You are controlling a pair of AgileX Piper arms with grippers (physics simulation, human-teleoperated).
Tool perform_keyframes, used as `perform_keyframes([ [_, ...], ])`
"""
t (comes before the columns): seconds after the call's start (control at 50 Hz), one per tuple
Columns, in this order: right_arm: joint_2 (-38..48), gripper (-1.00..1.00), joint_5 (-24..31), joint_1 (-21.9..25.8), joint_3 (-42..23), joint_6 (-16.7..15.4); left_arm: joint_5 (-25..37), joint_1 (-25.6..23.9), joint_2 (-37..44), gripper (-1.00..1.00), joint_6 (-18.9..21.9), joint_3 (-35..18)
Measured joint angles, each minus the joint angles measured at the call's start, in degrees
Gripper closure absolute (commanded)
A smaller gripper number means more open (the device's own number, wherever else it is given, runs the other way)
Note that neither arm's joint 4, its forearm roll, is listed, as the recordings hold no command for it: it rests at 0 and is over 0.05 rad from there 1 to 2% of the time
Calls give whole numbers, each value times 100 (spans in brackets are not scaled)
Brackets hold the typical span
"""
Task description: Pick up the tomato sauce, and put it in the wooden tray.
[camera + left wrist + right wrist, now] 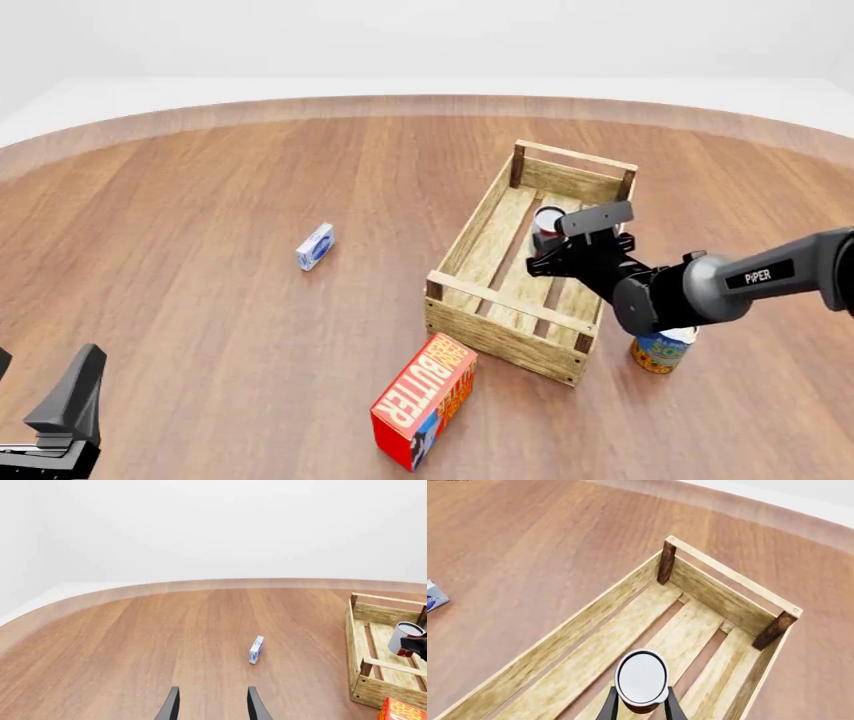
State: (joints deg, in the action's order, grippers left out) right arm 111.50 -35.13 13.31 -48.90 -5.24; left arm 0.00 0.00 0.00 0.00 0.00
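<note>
Wooden tray (707,592) slats lie directly beneath the right claw (640,707), which grips the tomato sauce (641,680) above them. Placement is underway; next, lowering and releasing.

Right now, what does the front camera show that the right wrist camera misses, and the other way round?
Only the front view shows the butter box, the blue-and-yellow can and the right arm. Only the right wrist view shows close up the tomato sauce's top gripped between the right gripper's fingers. Both show the wooden tray and small blue-white box.
</note>
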Motion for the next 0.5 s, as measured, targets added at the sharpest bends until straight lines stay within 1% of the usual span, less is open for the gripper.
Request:
perform_keyframes([
  [0.02, 0, -100, 0, 0, 0, 4, 0, 0, 0, -100, 0, 0],
  [0.22, -40, -100, -5, 1, 7, 86, 0, 0, 0, -100, 0, 0],
  [0.5, -125, -100, 27, -9, 36, 93, 0, 0, 0, -100, 0, 0],
])
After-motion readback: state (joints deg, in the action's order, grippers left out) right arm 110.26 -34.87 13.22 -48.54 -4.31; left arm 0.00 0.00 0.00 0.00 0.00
